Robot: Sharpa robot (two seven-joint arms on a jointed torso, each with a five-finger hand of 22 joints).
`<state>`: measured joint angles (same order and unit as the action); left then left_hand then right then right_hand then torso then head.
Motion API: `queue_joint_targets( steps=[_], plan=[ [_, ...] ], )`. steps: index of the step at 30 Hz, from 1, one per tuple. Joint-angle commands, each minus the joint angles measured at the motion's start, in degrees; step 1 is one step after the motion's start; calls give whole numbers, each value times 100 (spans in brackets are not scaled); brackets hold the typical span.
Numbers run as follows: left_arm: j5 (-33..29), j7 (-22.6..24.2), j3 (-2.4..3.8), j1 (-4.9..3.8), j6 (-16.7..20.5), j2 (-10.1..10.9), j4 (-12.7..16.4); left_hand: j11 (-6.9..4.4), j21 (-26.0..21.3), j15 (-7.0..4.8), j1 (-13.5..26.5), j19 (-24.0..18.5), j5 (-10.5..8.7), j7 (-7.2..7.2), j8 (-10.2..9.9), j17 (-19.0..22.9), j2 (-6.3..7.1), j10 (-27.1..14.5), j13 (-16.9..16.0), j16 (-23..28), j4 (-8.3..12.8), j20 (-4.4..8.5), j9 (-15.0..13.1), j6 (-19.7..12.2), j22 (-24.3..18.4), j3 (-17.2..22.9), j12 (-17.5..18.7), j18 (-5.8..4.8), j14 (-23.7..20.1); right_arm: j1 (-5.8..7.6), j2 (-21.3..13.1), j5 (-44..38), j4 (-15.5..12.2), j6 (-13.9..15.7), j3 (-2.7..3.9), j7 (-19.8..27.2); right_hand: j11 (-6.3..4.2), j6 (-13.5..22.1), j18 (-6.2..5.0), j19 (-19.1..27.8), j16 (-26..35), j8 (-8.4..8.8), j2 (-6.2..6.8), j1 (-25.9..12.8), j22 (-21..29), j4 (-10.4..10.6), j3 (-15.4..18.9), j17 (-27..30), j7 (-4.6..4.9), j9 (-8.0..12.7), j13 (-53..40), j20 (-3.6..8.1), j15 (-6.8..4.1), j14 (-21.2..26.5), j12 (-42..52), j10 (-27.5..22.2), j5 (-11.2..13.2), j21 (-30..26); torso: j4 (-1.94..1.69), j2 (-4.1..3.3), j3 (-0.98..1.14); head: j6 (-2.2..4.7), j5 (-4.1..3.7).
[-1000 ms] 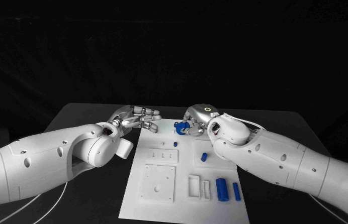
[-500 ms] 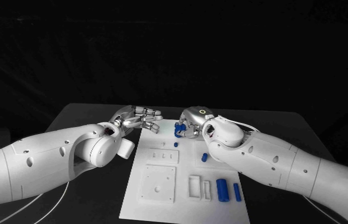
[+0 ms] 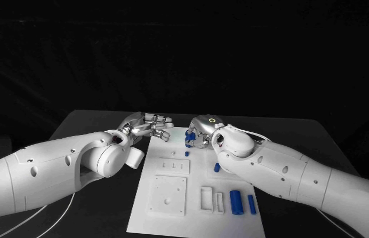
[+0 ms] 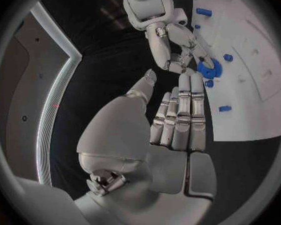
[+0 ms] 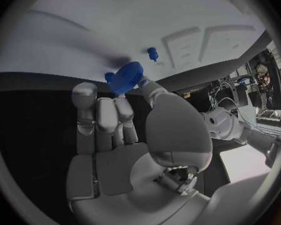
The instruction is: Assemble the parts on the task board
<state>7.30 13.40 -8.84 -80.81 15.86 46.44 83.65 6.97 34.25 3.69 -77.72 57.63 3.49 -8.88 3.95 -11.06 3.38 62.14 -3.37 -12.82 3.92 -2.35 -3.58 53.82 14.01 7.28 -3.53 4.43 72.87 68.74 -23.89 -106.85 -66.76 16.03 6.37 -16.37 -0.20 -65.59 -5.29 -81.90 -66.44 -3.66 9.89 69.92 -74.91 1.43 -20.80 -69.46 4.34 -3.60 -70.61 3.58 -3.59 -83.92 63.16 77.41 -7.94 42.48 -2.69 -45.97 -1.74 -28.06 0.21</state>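
The right hand (image 3: 201, 133) pinches a round blue part (image 5: 125, 78) at its fingertips, holding it over the far end of the white task board (image 3: 158, 208). A small blue peg (image 3: 187, 153) stands in the board just below that hand. The left hand (image 3: 147, 125) hovers beside it over the black surface (image 3: 92, 121), fingers extended close together, gripping nothing. More blue parts (image 3: 235, 201) lie nearer the robot.
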Motion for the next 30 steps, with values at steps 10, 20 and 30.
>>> queue_joint_targets(
  steps=[10, 20, 30],
  plan=[
    [12, 31, 5, -6, -61, -9, 7, 6, 11, -33, -13, -31, 35, -10, -9, 9, -8, -38, -6, 3, 23, 5, -4, -28, -5, 24, 5, 92, 4, -24, 10, -78, 74, -152, -46, 40, -14, 17, 55, 10, -3, 10, 6, 60, -516, -52, 1, 10, 25, -3, 9, 40, -31, -14, -26, 15, 27, -43, 10, 1, 1, 5, 7],
    [12, 30, 5, -6, -68, -6, 1, 6, 11, -33, -13, -31, 35, -10, -9, 9, -8, -38, -6, 3, 23, 5, -4, -28, -5, 24, 5, 92, 4, -35, -75, -93, -11, -109, -52, 21, -14, 17, 55, 10, -3, 10, 6, 60, -516, -52, 1, 10, 25, -3, 9, 40, -31, -14, -26, 15, 27, -43, 5, 3, 7, -8, 15],
    [12, 29, 5, -6, -76, 2, -6, 6, 11, -33, -13, -31, 35, -10, -9, 9, -8, -38, -6, 3, 23, 5, -4, -28, -5, 24, 5, 92, 4, -51, -249, -104, -261, 85, -49, -18, -17, 13, 63, -1, 1, 11, 17, 52, -516, -73, -1, 12, 23, -3, 17, 56, -38, -15, -36, 18, -67, -59, 12, 5, 6, -14, 25]
  ],
)
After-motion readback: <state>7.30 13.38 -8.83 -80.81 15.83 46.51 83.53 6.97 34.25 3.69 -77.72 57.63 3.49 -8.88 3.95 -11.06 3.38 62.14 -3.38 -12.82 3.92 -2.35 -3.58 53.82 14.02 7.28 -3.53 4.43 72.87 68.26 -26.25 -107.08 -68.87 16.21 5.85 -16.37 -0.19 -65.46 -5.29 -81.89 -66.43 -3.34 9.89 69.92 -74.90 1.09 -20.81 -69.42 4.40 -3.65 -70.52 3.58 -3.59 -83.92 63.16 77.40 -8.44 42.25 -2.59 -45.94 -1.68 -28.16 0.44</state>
